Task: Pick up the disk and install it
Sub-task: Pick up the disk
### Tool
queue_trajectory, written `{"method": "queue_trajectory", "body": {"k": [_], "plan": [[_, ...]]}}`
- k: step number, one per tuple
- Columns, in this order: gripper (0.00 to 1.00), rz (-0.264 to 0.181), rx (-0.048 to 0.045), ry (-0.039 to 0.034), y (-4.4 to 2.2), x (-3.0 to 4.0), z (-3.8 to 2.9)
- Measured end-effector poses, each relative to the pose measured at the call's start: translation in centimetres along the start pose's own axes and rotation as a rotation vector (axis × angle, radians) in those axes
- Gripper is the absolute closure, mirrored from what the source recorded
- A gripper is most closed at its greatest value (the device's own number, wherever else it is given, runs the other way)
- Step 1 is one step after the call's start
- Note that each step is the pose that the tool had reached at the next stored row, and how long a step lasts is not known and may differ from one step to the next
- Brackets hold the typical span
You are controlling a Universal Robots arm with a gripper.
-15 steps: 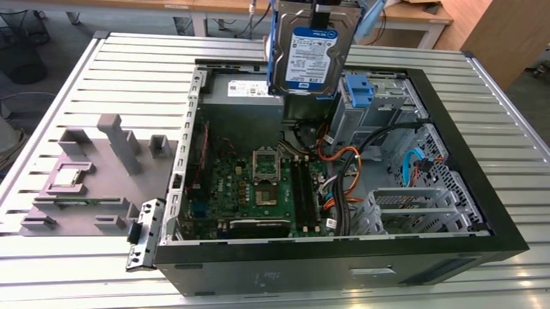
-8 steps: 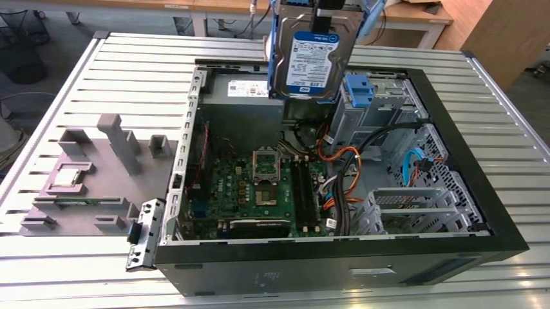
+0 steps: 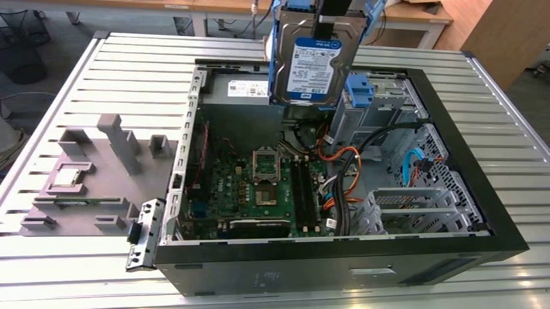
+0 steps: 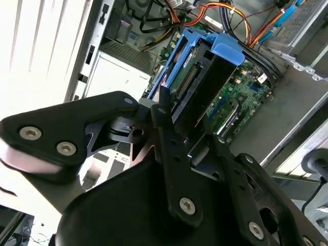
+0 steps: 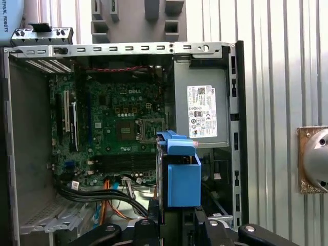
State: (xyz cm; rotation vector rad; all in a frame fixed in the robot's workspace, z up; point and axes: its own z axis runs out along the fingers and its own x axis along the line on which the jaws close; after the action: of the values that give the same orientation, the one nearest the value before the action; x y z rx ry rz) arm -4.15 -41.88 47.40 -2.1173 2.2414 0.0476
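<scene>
Slatted metal table bears open computer case, disk above.

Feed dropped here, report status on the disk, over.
Gripper shut on the disk. Disk upright over open computer case, not installed. Cables bunched inside case.

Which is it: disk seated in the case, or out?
Out. The disk hangs upright in the shut claw above the open computer case, label facing the exterior view, seated in no bay.

Slatted metal table — wooden desk behind
</scene>
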Motion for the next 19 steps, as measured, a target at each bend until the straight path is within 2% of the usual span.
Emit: {"method": "queue_trajectory", "body": {"k": [19], "plan": [[0.65, 0.000, 0.0000, 0.0000, -0.22, 3.78, -0.23]]}}
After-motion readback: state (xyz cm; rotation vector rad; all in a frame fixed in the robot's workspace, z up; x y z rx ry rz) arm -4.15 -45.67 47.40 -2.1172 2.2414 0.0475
